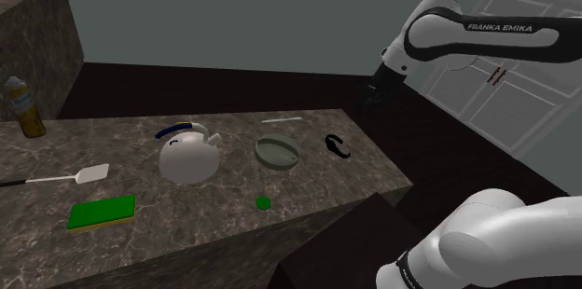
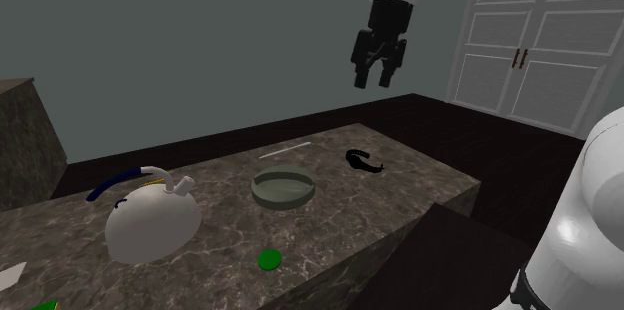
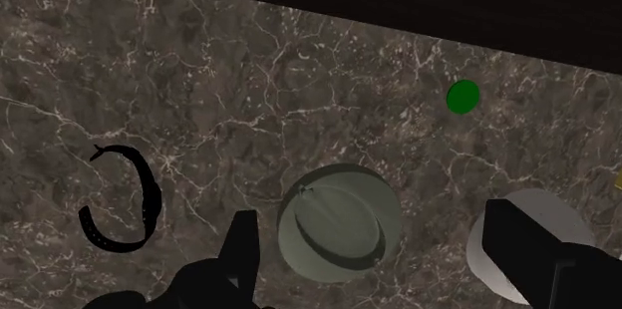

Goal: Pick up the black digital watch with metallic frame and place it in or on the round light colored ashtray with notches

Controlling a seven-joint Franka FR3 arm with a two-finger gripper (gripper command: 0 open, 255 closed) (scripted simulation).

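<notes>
Marbled dark counter (image 1: 233,213), reaching step, nothing grasped yet
Across this stone top, the round grey-green ashtray (image 1: 277,153) sits near the middle, and the black watch (image 2: 358,160) lies curled just beside it toward the shoulder view's right, apart from it and near the counter's end. My end effector (image 2: 377,80) hangs high above, empty, fingers spread. Next, I judge, I must descend over the watch, line my fingers across its thin band, then close

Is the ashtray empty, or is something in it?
Empty. The ashtray has a bare bowl, and the black watch lies on the counter beside it, apart from it.
</notes>
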